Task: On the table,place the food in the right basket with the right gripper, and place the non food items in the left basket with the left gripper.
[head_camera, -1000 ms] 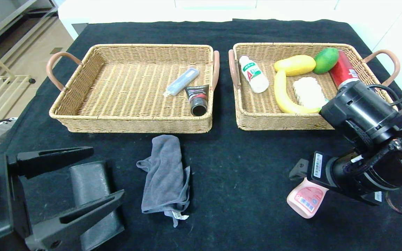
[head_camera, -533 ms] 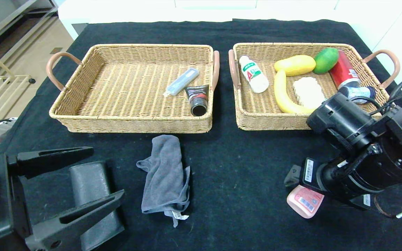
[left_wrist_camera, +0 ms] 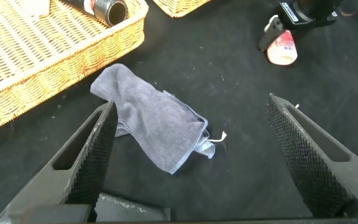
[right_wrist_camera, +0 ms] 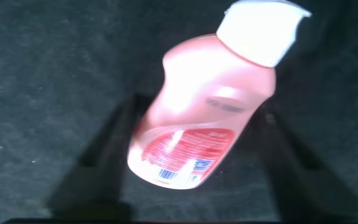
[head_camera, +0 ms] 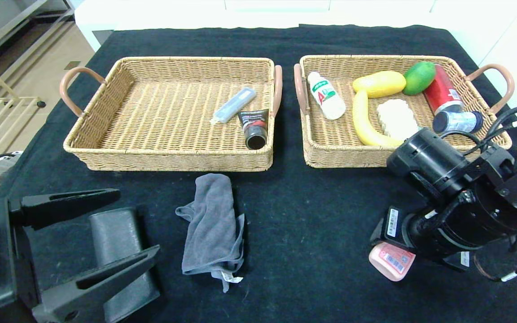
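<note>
A pink bottle (head_camera: 391, 262) with a white cap lies on the black table at the front right. My right gripper (right_wrist_camera: 194, 155) is open and hangs low over it, one finger on each side; it also shows in the head view (head_camera: 397, 233). A grey cloth (head_camera: 213, 224) lies crumpled at the front middle. A dark grey case (head_camera: 115, 237) lies at the front left, under my left gripper (head_camera: 137, 222), which is open and empty. In the left wrist view the left gripper (left_wrist_camera: 190, 106) frames the cloth (left_wrist_camera: 154, 124).
The left basket (head_camera: 106, 89) holds a grey tube (head_camera: 234, 104) and a black tube (head_camera: 254, 128). The right basket (head_camera: 348, 159) holds a white bottle (head_camera: 326, 95), banana (head_camera: 362, 119), yellow fruit (head_camera: 379, 83), green fruit (head_camera: 419, 77), red can (head_camera: 441, 92) and small bottle (head_camera: 458, 121).
My right arm has moved down over the pink bottle, uncovering the small bottle in the right basket. The left arm has not moved.
</note>
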Robot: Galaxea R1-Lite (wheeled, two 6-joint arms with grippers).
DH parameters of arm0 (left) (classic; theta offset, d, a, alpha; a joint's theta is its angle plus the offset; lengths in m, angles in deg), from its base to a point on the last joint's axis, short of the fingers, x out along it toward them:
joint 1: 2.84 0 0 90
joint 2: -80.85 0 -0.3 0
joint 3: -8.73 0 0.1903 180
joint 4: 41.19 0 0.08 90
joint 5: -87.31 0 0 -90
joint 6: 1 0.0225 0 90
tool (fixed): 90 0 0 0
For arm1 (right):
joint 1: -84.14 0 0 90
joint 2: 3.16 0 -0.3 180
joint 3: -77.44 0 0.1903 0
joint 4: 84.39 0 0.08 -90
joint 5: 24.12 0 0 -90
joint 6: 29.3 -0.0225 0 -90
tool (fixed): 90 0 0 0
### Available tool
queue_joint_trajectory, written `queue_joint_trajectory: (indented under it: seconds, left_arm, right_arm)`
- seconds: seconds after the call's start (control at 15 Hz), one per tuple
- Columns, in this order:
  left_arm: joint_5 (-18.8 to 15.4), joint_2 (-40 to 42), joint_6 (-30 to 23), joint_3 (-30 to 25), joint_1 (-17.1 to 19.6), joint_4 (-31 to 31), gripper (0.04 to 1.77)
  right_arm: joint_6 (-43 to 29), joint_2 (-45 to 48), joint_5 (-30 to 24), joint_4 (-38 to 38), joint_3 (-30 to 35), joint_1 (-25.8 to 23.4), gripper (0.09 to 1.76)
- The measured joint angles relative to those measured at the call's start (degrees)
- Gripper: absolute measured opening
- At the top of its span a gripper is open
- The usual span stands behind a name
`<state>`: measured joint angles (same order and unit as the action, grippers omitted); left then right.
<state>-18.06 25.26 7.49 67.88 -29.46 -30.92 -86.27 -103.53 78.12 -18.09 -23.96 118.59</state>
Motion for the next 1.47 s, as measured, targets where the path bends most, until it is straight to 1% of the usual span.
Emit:
queue_joint_trajectory:
  seconds: [0.07,0.13,0.2,0.33,0.73,0.93,1.0,1.13,1.27,1.47]
  left_arm:
    - [0.0,0.02,0.0,0.0,0.0,0.0,1.72]
    - [0.0,0.02,0.0,0.0,0.0,0.0,1.72]
    - [0.0,0.02,0.0,-0.01,0.0,0.0,1.72]
    - [-0.02,0.02,0.0,-0.01,0.0,0.01,1.72]
    - [0.0,0.07,0.0,-0.01,0.0,0.0,1.72]
    - [0.0,0.07,0.06,-0.09,0.0,0.0,1.72]
    - [-0.02,0.05,0.02,-0.09,0.0,0.0,1.72]
    - [0.0,0.05,0.0,-0.11,0.0,0.0,1.72]
    - [0.0,-0.02,0.02,-0.21,0.0,0.0,1.72]
    - [0.0,-0.15,0.05,-0.34,0.0,0.0,1.72]
  right_arm:
    - [-0.02,-0.04,-0.01,-0.02,0.13,0.0,1.09]
    - [-0.04,-0.09,0.05,0.02,0.24,-0.05,0.99]
    - [-0.04,-0.11,0.05,-0.02,0.26,-0.05,0.92]
    - [-0.04,-0.12,-0.01,-0.07,0.3,-0.05,0.85]
    - [0.09,-0.43,0.18,-0.2,0.8,0.2,0.85]
    - [0.38,0.52,0.29,-0.13,0.99,1.32,0.85]
    - [0.57,1.37,0.6,-0.07,0.96,2.04,0.85]
    - [2.54,3.72,3.3,0.2,0.78,3.8,0.85]
    - [5.78,6.22,5.49,0.23,0.72,7.22,0.85]
    - [9.56,7.49,6.06,0.11,-1.79,12.18,0.85]
